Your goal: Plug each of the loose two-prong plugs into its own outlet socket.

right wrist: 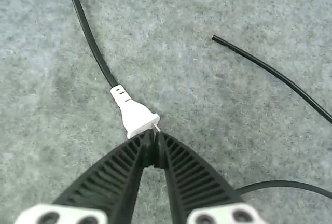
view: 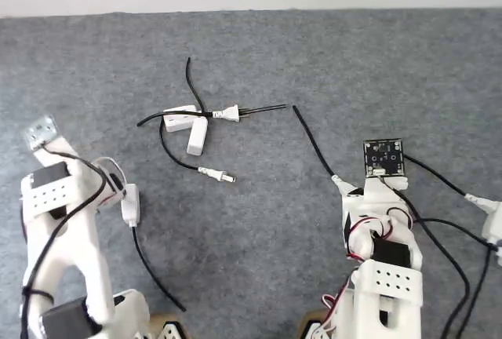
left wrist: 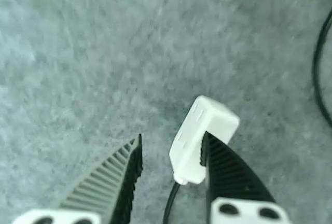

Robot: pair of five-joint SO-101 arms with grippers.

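Observation:
My left gripper [left wrist: 171, 141] is open, and a white outlet socket [left wrist: 203, 130] on a black cord lies on the carpet beyond its fingertips, partly hidden by one finger [left wrist: 225, 169]. In the high view this socket [view: 129, 207] is at the left, beside the left arm. My right gripper [right wrist: 154, 142] is shut on the prongs of a white two-prong plug [right wrist: 134, 116], which lies on the carpet with its black cord [right wrist: 88, 37] running away. The high view shows that plug [view: 341, 184] by the right arm. Two more white sockets [view: 179, 118] [view: 197, 136] and two loose plugs [view: 227, 113] [view: 213, 172] lie mid-table.
Grey carpet [view: 259, 229] covers the table. Black cords cross around the middle sockets [view: 188, 80]. A loose black cable end [right wrist: 213, 38] lies near the right gripper. The arms' own wires [view: 439, 229] trail at the right. Open carpet lies between the two arms.

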